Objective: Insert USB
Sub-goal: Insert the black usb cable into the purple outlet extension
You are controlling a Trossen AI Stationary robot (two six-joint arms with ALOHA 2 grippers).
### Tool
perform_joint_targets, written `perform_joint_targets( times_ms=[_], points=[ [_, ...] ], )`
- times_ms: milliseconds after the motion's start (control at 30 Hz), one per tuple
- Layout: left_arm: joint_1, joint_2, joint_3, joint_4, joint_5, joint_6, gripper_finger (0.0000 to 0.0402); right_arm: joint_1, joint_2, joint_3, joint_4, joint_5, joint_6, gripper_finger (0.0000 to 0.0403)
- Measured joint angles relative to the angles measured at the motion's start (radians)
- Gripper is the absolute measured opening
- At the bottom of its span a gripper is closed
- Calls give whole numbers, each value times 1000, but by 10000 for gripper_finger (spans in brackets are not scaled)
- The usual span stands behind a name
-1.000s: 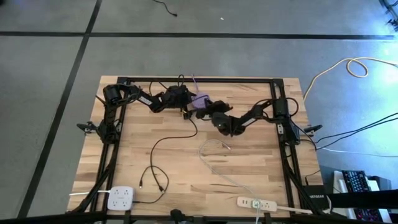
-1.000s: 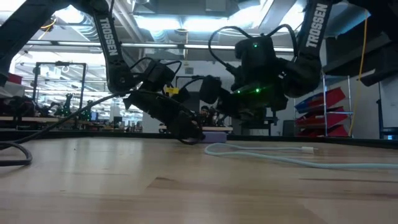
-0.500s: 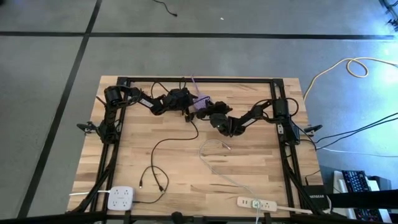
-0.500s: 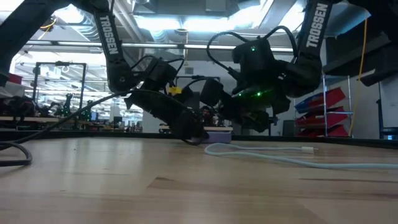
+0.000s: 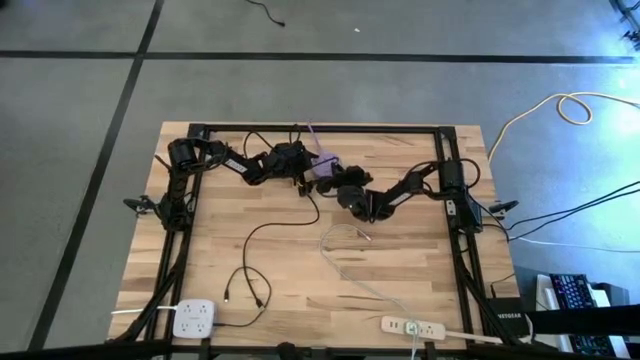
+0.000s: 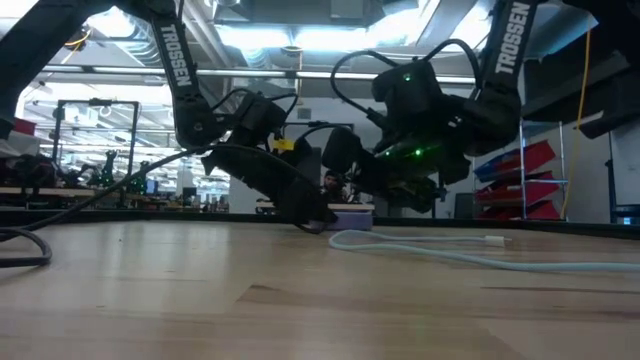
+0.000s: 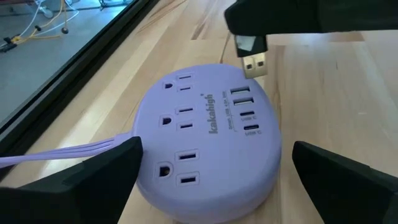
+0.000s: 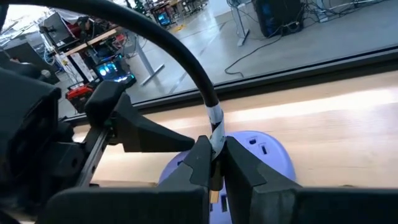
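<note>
A round purple power hub lies flat on the wooden table near its far edge, also visible from above as the hub. Its row of USB ports faces up. My left gripper is open, one finger on each side of the hub; I cannot tell whether they touch it. My right gripper is shut on a black cable that ends in a USB plug. The plug's metal tip hangs just above the ports. My right gripper pinches the black cable between its two fingers at the white-banded stretch just behind the plug. The fingers come nearly level from the table's right side and lie across the cable. The plug points down, lifted clear of the hub.
A loose white cable and a thin black cable lie mid-table. A square white power strip and a long white one sit at the near edge. The hub's purple cord trails off toward the table's far edge.
</note>
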State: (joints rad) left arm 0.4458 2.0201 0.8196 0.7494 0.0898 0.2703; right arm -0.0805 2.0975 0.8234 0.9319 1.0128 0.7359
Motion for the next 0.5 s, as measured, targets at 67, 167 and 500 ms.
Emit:
perform_joint_targets(
  times_ms=[67,167,500],
  points=[
    [0,0,0,0,0,0,400,-1,0,0,-21,12,-1,1],
    [0,0,0,0,1,0,400,-1,0,0,-34,15,-1,1],
    [0,0,1,0,3,-1,400,-15,0,0,-65,0,30,1]
  ],
)
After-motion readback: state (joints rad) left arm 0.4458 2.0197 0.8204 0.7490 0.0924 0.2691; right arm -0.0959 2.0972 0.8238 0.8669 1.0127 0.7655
